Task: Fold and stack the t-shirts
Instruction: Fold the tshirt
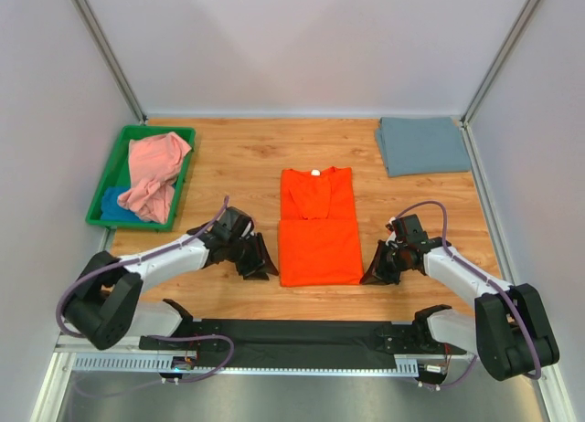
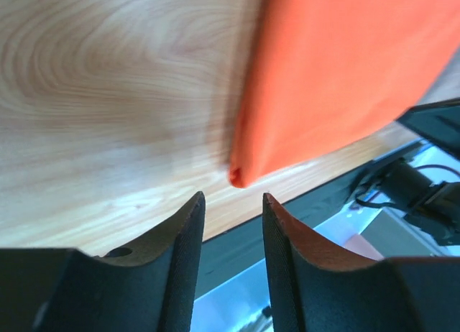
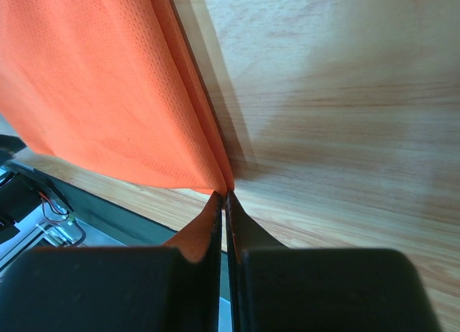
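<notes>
Top external view: on the wooden table [image 1: 247, 157] the orange shirt [image 1: 317, 230] lies flat at centre, neck away from the arms, its upper half narrowed by folds and a crease running across the middle, so the folding looks partly done. A grey-blue shirt [image 1: 420, 145], folded, sits at the far right corner, well apart. The green tray [image 1: 157, 129] at far left holds a crumpled pink shirt [image 1: 154, 175] lying over a blue shirt [image 1: 114, 203]. The left gripper [image 1: 259, 265] sits low just beside the orange shirt's near left corner, its fingers [image 2: 183, 238] apart and holding nothing, the doubled cloth corner [image 2: 237, 175] just ahead of the gap. The right gripper [image 1: 377, 274] is at the near right corner with fingers pressed together, tips touching the point of the hem; whether any cloth is nipped between them cannot be told. The shirt looks light, thin and limp, a fine mesh knit. It should sag from any hold and slide easily on the smooth wood, and its layers may peel apart. The likely best holds are the two near corners, pinched through all layers at once and lifted evenly so the fold carries over square.
</notes>
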Controlling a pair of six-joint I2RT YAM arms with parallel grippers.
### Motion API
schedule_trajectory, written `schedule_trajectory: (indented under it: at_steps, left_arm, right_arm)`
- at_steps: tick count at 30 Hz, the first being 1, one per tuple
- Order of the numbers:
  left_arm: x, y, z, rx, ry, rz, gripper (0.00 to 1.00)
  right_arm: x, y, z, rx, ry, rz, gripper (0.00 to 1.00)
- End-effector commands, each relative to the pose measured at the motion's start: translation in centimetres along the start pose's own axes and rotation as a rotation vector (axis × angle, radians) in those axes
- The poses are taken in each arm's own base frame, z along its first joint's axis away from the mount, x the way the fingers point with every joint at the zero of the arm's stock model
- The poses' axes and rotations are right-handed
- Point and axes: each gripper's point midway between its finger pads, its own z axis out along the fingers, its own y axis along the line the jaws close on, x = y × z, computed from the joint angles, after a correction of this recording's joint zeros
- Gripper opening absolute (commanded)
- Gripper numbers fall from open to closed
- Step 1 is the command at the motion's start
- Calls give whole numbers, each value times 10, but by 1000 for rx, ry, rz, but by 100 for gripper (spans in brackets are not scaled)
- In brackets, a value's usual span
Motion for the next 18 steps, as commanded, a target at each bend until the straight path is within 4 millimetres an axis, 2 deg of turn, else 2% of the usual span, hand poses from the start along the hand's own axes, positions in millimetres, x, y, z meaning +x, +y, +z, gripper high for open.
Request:
schedule_trajectory:
  at_steps: [1, 3, 11, 18]
  left_arm:
    - [-14, -16, -14, 50, -111, 0, 46]
    - [-10, -20, -13, 61, -82, 6, 46]
    - [9, -2, 18, 23, 37, -15, 45]
    - [12, 3, 31, -1, 67, -20, 43]
  right_arm:
    - [0, -1, 0, 10, -4, 7, 0]
    - [0, -2, 0, 11, -3, 10, 0]
    - [-2, -2, 3, 10, -4, 14, 0]
    - [-1, -2, 4, 9, -3, 17, 0]
